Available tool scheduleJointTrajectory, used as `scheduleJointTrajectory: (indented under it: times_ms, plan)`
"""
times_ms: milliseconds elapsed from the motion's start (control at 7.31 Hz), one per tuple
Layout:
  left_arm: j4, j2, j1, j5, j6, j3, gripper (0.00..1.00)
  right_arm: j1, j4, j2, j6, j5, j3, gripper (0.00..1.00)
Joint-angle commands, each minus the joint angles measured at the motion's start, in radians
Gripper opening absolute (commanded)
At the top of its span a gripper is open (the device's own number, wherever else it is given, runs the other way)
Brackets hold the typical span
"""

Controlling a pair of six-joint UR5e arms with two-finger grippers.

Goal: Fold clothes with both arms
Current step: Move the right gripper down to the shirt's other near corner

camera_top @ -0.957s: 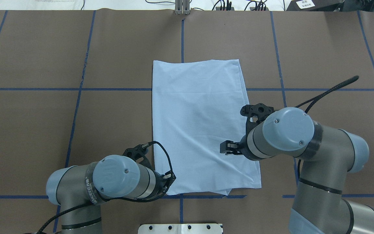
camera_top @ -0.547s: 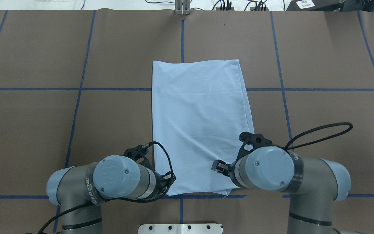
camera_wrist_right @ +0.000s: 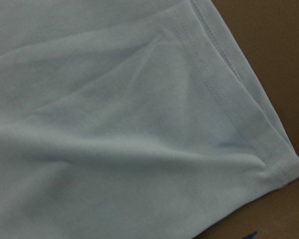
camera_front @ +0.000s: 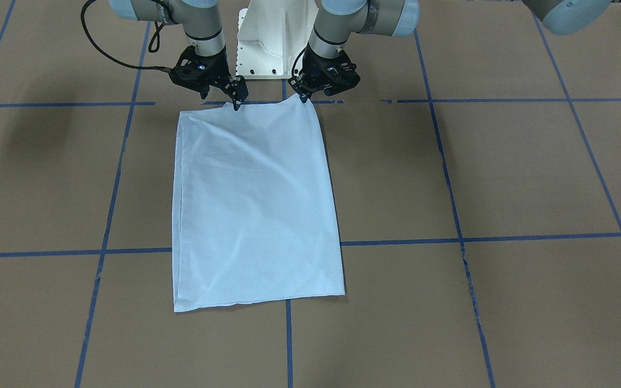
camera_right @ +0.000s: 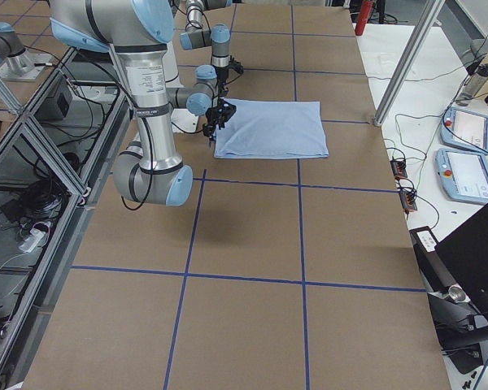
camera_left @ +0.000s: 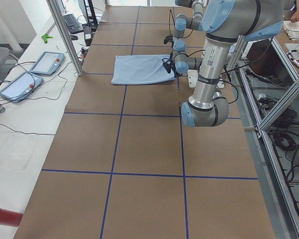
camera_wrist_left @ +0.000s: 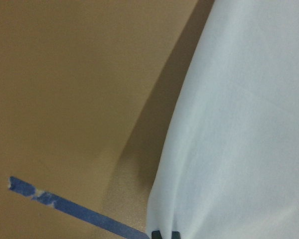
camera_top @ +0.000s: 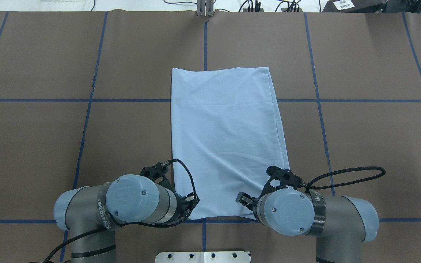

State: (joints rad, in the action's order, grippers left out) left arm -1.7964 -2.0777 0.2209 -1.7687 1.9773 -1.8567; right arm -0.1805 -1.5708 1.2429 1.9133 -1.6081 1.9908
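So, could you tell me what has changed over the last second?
The right arm's tool drew back toward the robot along the right edge of the light blue thin-fabric T-shirt, ending over its near right corner. No grasp or release is visible. The left arm's tool stayed at the near left corner; the shirt looks unmoved.

Plenty of open desk (camera_top: 371, 65) to the left, right and far side of the T-shirt (camera_top: 225, 142). It's flat brown surface with blue tape lines (camera_top: 86, 120), and the shirt lies flat too, so a claw could pass low over it. The near edge is the tight spot. The left claw (camera_front: 304, 96) is pinched on the near left corner, and the right claw (camera_front: 232, 97) hangs spread over the near right corner. Both fat wrists hang just above, leaving a narrow gap between them. The right arm's cable loop (camera_top: 356, 171) sticks out to the right, and the left cable (camera_top: 186, 175) arcs over the shirt's edge.
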Motion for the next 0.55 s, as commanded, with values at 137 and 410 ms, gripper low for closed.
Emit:
scheduleJointTrajectory:
  times_ms: [137,410]
  plan:
    - [0.0,-0.002,0.0,0.0,0.0,-0.004,0.0,-0.005,0.0,0.009,0.006,0.013,-0.009,1.0]
    - [0.003,-0.001,0.0,0.0,0.0,-0.004,0.0,-0.001,-0.001,0.001,0.006,0.02,-0.021,1.0]
